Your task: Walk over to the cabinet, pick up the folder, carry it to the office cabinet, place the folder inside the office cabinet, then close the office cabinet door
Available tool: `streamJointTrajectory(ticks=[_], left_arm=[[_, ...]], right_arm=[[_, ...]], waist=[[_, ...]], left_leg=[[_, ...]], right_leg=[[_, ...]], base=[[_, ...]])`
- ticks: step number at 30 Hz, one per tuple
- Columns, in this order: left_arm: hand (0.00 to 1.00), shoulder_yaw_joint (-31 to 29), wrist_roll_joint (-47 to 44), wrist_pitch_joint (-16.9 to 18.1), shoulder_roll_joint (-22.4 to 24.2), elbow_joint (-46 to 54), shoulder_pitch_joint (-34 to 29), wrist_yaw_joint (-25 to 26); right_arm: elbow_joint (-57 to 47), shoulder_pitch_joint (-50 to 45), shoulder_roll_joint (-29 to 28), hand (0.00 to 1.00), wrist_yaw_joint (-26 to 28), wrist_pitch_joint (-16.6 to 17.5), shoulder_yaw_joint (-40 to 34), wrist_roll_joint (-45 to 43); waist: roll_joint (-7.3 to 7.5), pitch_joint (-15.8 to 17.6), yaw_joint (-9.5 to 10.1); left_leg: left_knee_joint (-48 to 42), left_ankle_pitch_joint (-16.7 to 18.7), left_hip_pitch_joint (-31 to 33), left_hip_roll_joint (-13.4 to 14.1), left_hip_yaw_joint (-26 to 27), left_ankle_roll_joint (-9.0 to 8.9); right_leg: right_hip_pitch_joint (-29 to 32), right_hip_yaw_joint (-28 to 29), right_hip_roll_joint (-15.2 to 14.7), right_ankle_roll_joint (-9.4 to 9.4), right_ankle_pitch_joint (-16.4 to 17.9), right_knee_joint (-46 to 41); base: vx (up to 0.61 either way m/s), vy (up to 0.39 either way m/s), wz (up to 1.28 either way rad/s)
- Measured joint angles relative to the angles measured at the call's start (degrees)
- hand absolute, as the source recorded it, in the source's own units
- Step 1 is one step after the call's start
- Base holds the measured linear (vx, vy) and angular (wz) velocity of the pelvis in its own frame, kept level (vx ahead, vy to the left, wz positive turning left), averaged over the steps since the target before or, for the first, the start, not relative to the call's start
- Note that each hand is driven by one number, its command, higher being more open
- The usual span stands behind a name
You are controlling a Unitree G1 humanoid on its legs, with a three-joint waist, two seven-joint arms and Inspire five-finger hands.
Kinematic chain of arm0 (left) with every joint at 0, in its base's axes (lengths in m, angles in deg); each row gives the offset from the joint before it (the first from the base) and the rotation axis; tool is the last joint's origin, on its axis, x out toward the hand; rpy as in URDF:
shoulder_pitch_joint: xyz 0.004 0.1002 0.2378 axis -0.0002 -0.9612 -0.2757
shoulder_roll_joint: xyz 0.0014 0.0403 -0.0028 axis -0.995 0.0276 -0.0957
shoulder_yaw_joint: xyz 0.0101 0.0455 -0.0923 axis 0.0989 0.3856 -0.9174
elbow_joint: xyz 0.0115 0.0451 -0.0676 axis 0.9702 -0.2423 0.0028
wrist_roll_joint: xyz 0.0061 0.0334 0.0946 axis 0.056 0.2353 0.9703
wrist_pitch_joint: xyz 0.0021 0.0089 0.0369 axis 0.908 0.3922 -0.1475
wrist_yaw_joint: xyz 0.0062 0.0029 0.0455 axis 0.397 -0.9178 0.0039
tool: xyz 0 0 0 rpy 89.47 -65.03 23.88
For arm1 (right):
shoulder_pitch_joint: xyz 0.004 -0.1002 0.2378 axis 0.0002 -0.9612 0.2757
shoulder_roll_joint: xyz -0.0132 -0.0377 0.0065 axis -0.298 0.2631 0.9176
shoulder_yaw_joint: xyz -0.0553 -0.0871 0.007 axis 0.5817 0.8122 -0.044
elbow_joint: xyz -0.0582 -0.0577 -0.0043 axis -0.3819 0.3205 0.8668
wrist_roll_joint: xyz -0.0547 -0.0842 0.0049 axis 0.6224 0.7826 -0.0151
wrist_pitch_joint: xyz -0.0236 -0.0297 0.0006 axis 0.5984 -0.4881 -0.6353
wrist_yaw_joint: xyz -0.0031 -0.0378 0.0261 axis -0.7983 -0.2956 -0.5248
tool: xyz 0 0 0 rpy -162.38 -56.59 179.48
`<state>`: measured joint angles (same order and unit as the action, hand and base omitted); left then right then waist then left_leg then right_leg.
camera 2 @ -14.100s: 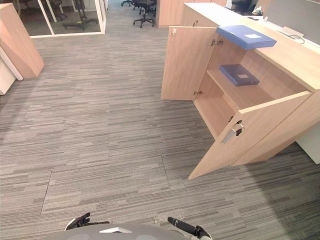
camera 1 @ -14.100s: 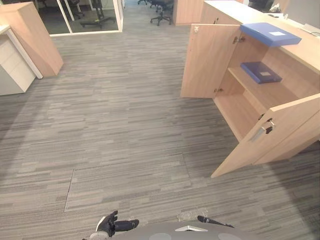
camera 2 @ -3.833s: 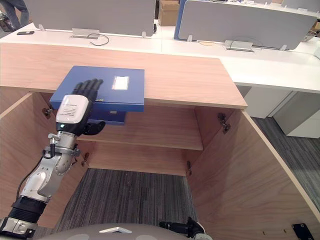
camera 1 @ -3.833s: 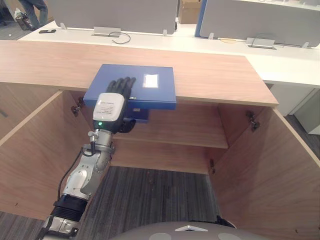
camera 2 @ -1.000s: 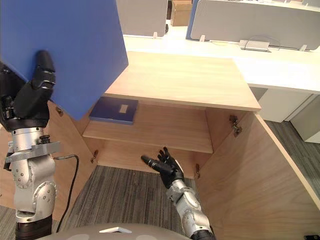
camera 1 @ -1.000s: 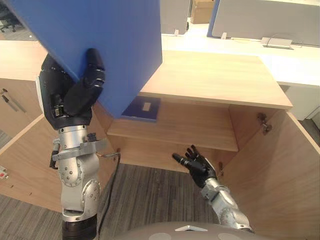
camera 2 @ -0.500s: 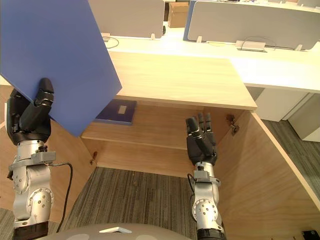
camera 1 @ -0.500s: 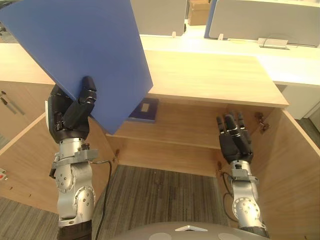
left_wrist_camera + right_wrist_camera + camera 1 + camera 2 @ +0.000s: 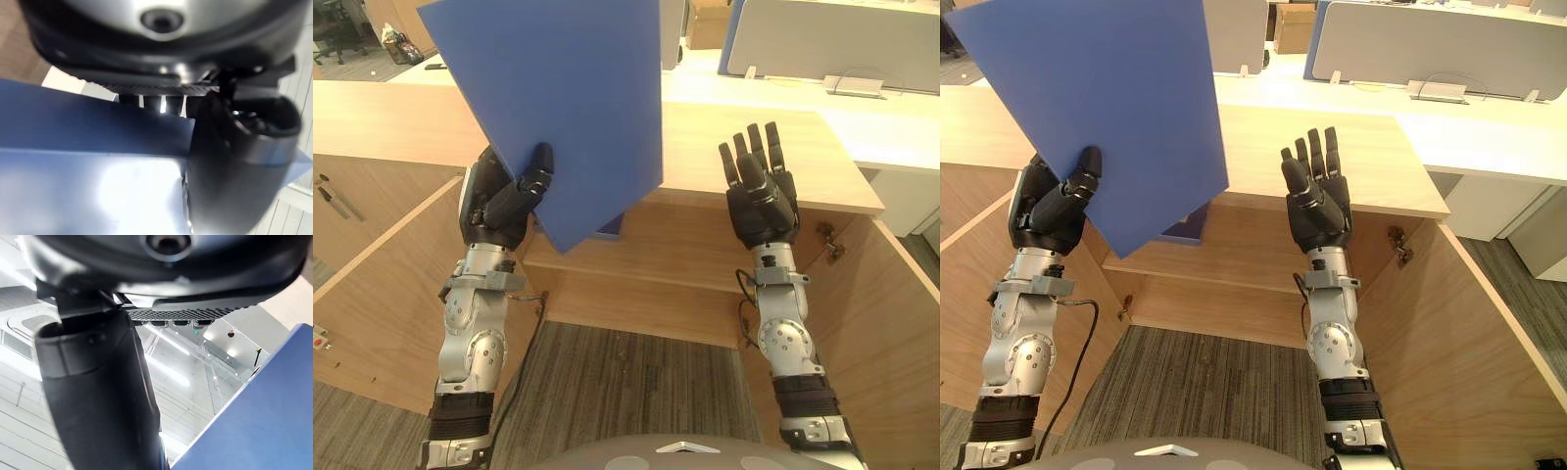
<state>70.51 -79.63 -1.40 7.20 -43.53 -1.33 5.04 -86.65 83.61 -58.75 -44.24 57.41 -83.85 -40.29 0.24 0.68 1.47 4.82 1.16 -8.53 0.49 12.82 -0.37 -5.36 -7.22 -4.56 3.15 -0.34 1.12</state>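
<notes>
Nearest us, both doors of the office cabinet [image 9: 646,304] stand open, left door [image 9: 382,294] and right door [image 9: 891,333] swung out twd us. Our left robot hand [image 9: 504,201] is clenched on the lower corner of the blue folder [image 9: 568,108], thumb across its face, holding it upright & tilted in front of the opening. Our right robot hand [image 9: 762,196] is raised beside it, fingers straight, released, touching nothing. So pickup & carry look done; left to do: put the folder in, shut the doors. Inside, the shelf [image 9: 695,245] carries a second blue folder [image 9: 1190,227], mostly hidden behind ours. Beyond are the cabinet's wooden top [image 9: 754,147], then a white bench [image 9: 773,88].
</notes>
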Motion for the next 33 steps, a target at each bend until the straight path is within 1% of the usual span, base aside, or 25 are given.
streamJointTrajectory(ticks=[3, 4, 9, 13, 17, 18, 21, 25, 26, 28, 30, 31, 32, 33], left_arm=[[0.00, 1.9, -1.3, -0.1, -2.8, -0.7, 0.8, -1.9], [0.00, 2.9, -1.4, -0.7, -3.5, -0.8, 1.3, -2.6], [0.00, 7.3, -3.7, -1.3, -6.9, -5.0, 4.0, -7.4], [0.00, 10.8, -3.8, -2.6, -10.1, -5.6, 4.3, -10.0], [0.00, 12.7, -6.5, -3.1, -12.5, -6.7, 4.3, -10.2], [0.00, 14.2, -7.8, -3.2, -14.1, -6.7, 4.3, -10.4], [0.00, 15.5, -9.6, -3.3, -14.8, -6.7, 4.4, -10.5], [0.00, 17.5, -11.0, -3.3, -17.1, -6.5, 4.8, -10.4], [0.00, 18.0, -11.8, -3.3, -17.9, -6.5, 4.8, -10.4], [0.00, 19.0, -12.7, -3.3, -19.5, -6.5, 4.8, -10.4], [0.00, 20.0, -14.5, -3.1, -21.7, -6.5, 4.8, -10.4], [0.00, 20.5, -14.9, -3.0, -22.5, -6.5, 4.8, -10.4], [0.00, 21.3, -15.0, -2.9, -23.7, -6.5, 4.8, -10.4], [0.00, 21.8, -15.0, -2.9, -24.0, -6.5, 4.8, -10.4]], right_arm=[[2.4, 4.2, 3.6, 1.00, -0.6, -0.8, 0.6, 2.4], [3.6, 5.6, 5.1, 1.00, -0.7, -0.9, 1.1, 2.8], [8.3, 10.3, 7.2, 1.00, -0.7, -2.1, 2.8, 2.7], [10.9, 13.7, 11.6, 1.00, -0.7, -3.3, 5.1, 2.8], [11.7, 16.7, 15.8, 1.00, -0.6, -3.5, 7.1, 4.4], [11.7, 17.6, 17.0, 1.00, -0.6, -3.5, 7.9, 4.4], [12.0, 19.0, 18.0, 1.00, -0.5, -3.6, 9.3, 4.3], [12.8, 19.7, 20.8, 1.00, 0.4, -3.5, 11.7, 4.3], [12.8, 19.7, 21.9, 0.00, 0.6, -3.5, 12.7, 4.3], [12.8, 20.0, 23.8, 0.00, 0.7, -3.5, 14.8, 4.3], [12.9, 22.0, 28.3, 0.00, 1.9, -3.6, 20.2, 4.2], [12.9, 22.7, 29.7, 0.00, 2.2, -3.7, 21.9, 4.2], [12.9, 23.7, 32.7, 0.00, 3.4, -4.4, 24.4, 3.2], [12.9, 23.9, 33.7, 0.00, 4.2, -4.6, 25.2, 2.4]], waist=[[0.05, 0.0, -0.10], [0.09, 0.1, -0.05], [0.19, 0.1, 0.02], [0.27, 0.2, 0.14], [0.45, 0.1, 0.09], [0.64, 0.0, 0.16], [0.82, 0.0, 0.41], [1.22, -0.3, 1.10], [1.45, -0.5, 1.36], [1.77, -0.7, 1.52], [1.93, -0.9, 1.48], [1.97, -1.1, 1.49], [2.09, -1.7, 1.53], [2.21, -2.1, 1.56]], left_leg=[[0.0, 0.0, 0.0, -0.2, 0.0, 0.06], [0.0, -0.1, 0.0, -0.2, 0.0, 0.10], [0.0, -0.2, 0.0, -0.2, -0.4, 0.19], [0.0, -0.2, 0.0, -0.1, -0.6, 0.18], [0.0, -0.2, 0.0, -0.1, -0.6, 0.15], [0.0, -0.2, 0.0, 0.0, -0.6, 0.15], [0.0, -0.2, -0.6, 0.0, -0.4, 0.15], [0.0, -0.2, -1.0, 0.0, 0.0, 0.14], [0.1, -0.2, -0.9, 0.0, 0.0, 0.15], [0.1, -0.2, -0.8, 0.0, 0.0, 0.14], [0.2, 0.0, -0.7, 0.1, 0.0, -0.07], [0.3, 0.1, -0.6, 0.1, 0.0, -0.27], [0.2, 0.2, -0.5, 0.1, 0.0, -0.40], [0.2, 0.2, -0.4, 0.2, -0.1, -0.40]], right_leg=[[0.0, -0.1, -0.2, 0.00, 0.0, 0.0], [0.0, -0.2, -0.2, 0.00, 0.0, -0.1], [-0.5, -0.2, -0.2, -0.02, 0.0, 0.7], [-0.8, -0.3, -0.1, -0.04, 0.0, 1.1], [-0.9, -0.3, 0.0, -0.09, -0.1, 1.1], [-0.9, -0.3, 0.0, -0.16, -0.1, 1.2], [-1.2, -0.5, 0.0, -0.09, -0.2, 0.8], [-1.6, -0.8, -0.2, -0.06, -0.2, 0.5], [-1.6, -0.9, -0.2, -0.06, -0.2, 0.5], [-1.6, -1.0, -0.2, -0.06, -0.2, 0.5], [-1.6, -1.4, -0.2, -0.06, -0.2, 0.6], [-1.6, -1.4, -0.2, -0.06, -0.2, 0.7], [-1.6, -1.6, -0.2, -0.06, -0.2, 0.9], [-1.6, -1.7, -0.1, -0.06, -0.2, 1.0]], base=[[-0.02, -0.005, 0.01], [0.00, 0.000, 0.00], [-0.03, -0.029, 0.04], [-0.01, -0.023, 0.02], [0.00, 0.000, 0.00], [0.00, 0.000, 0.00], [-0.01, -0.008, 0.01], [-0.04, -0.008, 0.00], [-0.07, -0.028, 0.01], [-0.07, -0.033, 0.01], [-0.05, -0.029, 0.00], [0.00, 0.000, 0.00], [0.00, 0.000, 0.00], [0.01, -0.030, 0.05]])
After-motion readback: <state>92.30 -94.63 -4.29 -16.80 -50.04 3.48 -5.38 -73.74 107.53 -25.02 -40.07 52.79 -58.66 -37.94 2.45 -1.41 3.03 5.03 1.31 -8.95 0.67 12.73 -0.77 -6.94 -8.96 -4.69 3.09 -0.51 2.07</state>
